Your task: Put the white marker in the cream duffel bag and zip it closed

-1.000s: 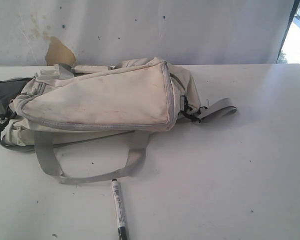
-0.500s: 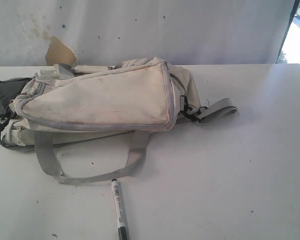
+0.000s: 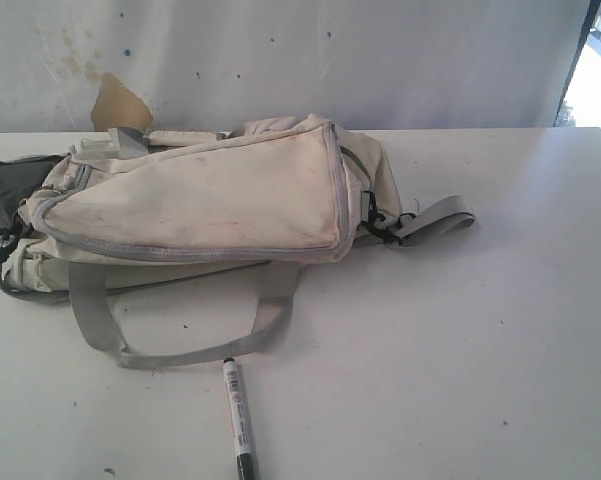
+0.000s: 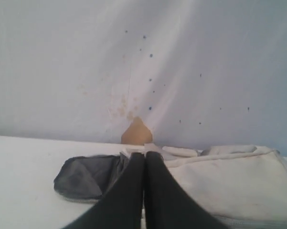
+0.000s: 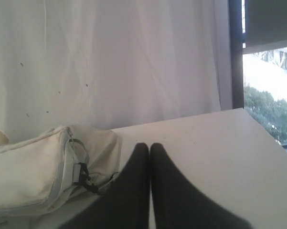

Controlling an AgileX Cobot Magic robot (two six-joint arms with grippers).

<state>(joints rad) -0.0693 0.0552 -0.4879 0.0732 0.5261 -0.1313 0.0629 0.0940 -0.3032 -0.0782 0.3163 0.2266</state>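
The cream duffel bag (image 3: 200, 195) lies on its side across the left and middle of the white table, smudged, with a grey strap loop (image 3: 180, 345) spread in front of it and dark grey lining (image 3: 0, 190) showing at its left end. The white marker (image 3: 238, 415) lies on the table near the front edge, just in front of the strap loop, black cap toward the camera. Neither gripper appears in the exterior view. My left gripper (image 4: 144, 155) is shut and empty, with the bag (image 4: 229, 181) and its lining (image 4: 86, 176) beyond it. My right gripper (image 5: 149, 146) is shut and empty beside the bag's buckle end (image 5: 47, 167).
A grey webbing strap with a black buckle (image 3: 420, 222) trails from the bag's right end. A white backdrop with a brown torn patch (image 3: 118, 105) stands behind the table (image 3: 460, 340). A window (image 5: 270, 90) is at the far right.
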